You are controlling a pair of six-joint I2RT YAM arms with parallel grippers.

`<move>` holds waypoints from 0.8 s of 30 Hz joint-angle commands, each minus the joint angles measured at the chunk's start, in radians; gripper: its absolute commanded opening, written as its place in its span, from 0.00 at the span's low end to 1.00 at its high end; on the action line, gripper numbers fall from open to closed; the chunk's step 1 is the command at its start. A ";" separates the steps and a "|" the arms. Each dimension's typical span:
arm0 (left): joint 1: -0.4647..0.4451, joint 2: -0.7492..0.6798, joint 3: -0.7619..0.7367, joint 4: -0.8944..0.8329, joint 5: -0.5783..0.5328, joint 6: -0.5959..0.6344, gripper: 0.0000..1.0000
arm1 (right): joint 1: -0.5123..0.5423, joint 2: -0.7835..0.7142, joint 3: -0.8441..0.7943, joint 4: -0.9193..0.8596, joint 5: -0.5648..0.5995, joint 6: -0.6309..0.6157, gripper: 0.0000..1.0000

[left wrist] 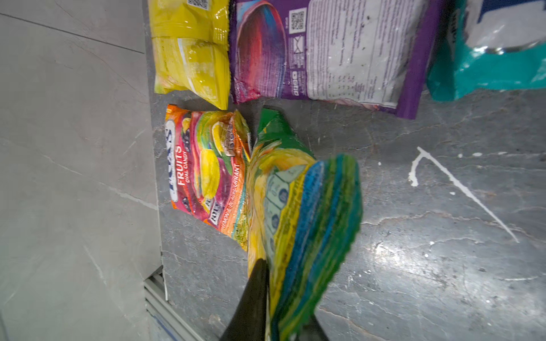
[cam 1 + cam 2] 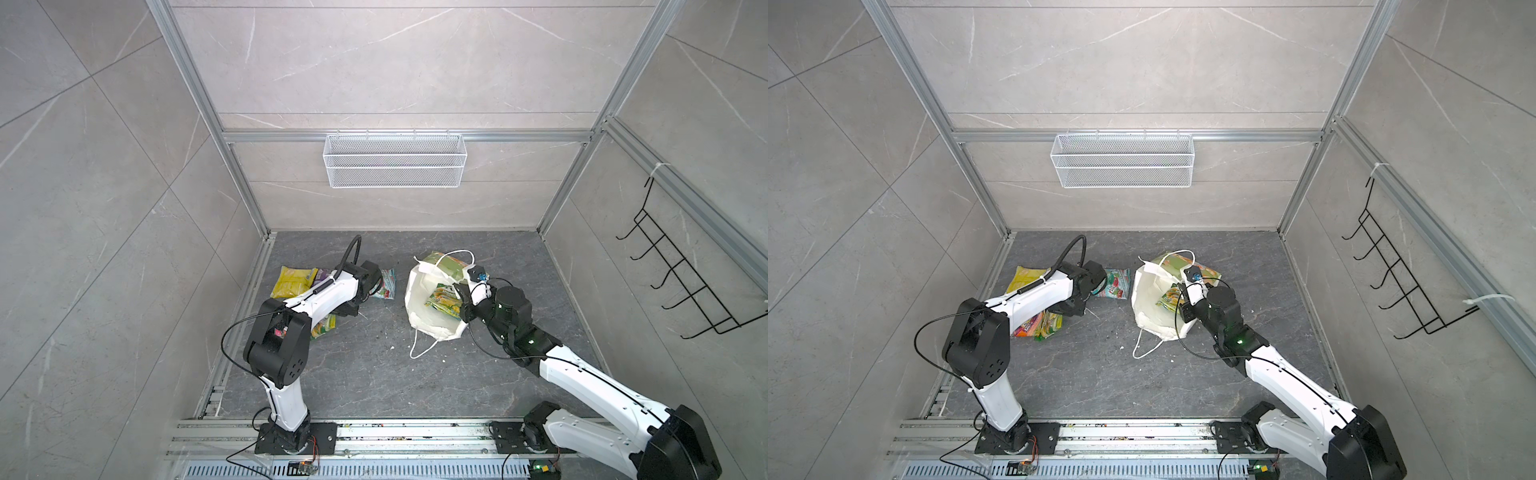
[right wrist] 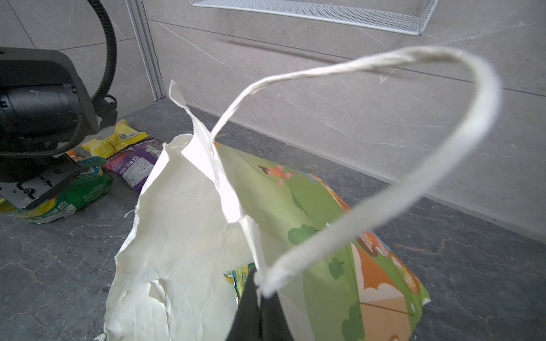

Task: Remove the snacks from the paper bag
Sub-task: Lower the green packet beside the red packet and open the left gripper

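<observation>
Paper bag (image 2: 419, 320) being held agape; left grip unclear.
Left gripper (image 1: 285, 290), tips hidden under its arm (image 2: 328, 297) in both top views, is bracketing a blurred green-yellow packet (image 1: 295, 206) stretching lengthwise away from it; grasping or released, cannot tell. Right gripper (image 3: 260, 286) is clenching the bag's rim, mouth gaping upward from the desk (image 2: 374, 374), a second packet (image 2: 442, 300) half showing inside.
</observation>
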 commanded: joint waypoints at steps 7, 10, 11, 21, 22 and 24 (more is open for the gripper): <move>0.001 -0.095 0.008 0.050 0.070 0.031 0.30 | -0.004 -0.015 -0.012 0.022 -0.004 0.015 0.00; 0.001 -0.135 0.000 0.088 0.095 0.043 0.40 | -0.005 -0.016 -0.011 0.021 -0.003 0.015 0.00; 0.002 -0.146 -0.004 0.103 0.106 0.049 0.47 | -0.005 -0.016 -0.011 0.022 -0.003 0.015 0.00; -0.002 -0.233 -0.103 0.323 0.269 0.114 0.46 | -0.005 -0.013 -0.012 0.021 -0.003 0.016 0.00; -0.003 -0.238 -0.119 0.350 0.277 0.111 0.43 | -0.004 -0.014 -0.011 0.020 -0.002 0.016 0.00; -0.002 -0.239 -0.140 0.389 0.297 0.117 0.41 | -0.005 -0.015 -0.011 0.021 -0.003 0.016 0.00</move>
